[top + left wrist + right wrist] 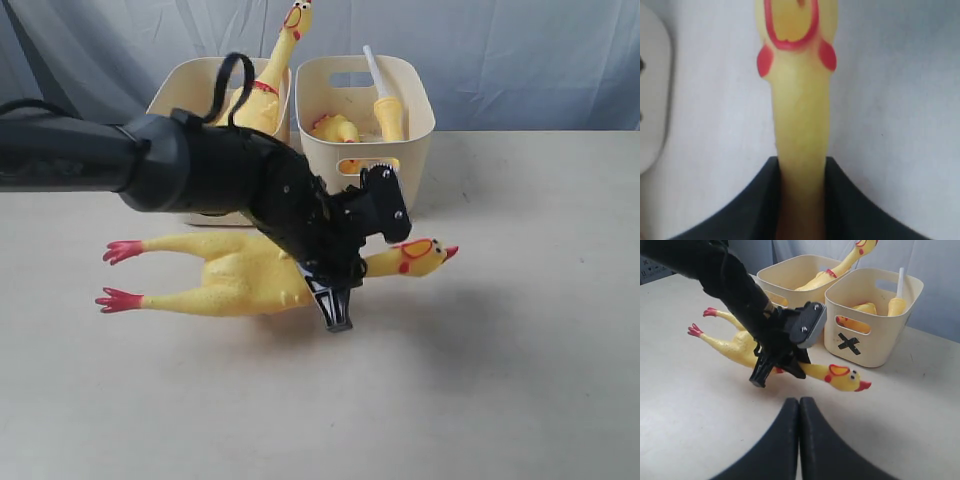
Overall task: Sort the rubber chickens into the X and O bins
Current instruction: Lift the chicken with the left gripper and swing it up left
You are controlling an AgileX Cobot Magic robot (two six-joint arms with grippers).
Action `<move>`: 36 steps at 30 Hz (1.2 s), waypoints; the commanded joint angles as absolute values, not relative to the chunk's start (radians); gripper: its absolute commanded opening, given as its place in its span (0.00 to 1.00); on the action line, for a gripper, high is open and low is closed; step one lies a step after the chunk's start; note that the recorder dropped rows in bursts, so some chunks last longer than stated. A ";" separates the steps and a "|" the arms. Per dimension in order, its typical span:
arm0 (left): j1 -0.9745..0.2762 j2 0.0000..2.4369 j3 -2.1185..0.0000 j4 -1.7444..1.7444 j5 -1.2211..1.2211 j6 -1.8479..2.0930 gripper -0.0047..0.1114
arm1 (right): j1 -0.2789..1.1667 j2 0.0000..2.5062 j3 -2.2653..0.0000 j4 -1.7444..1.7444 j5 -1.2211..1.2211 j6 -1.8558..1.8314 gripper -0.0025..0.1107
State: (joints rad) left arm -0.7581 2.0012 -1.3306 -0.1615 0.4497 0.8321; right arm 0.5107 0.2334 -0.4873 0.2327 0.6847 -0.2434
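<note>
Gripper on left clamps one chicken of three, right gripper closed; two bins.

Only one sign is showing itself clearly: a black X, made of two crossed strokes. It is sitting low on the near outer wall of the right bin, just under that wall's slot handle, and it is facing the right wrist camera. In the exterior view the left arm is covering that spot on the wall. The near wall of the left bin is lying mostly hidden behind the same arm, so nothing is reading there.
</note>
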 commanded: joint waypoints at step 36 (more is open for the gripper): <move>-0.565 1.522 -1.364 0.065 0.018 0.515 0.04 | 0.508 0.227 -0.483 0.234 0.671 -0.242 0.02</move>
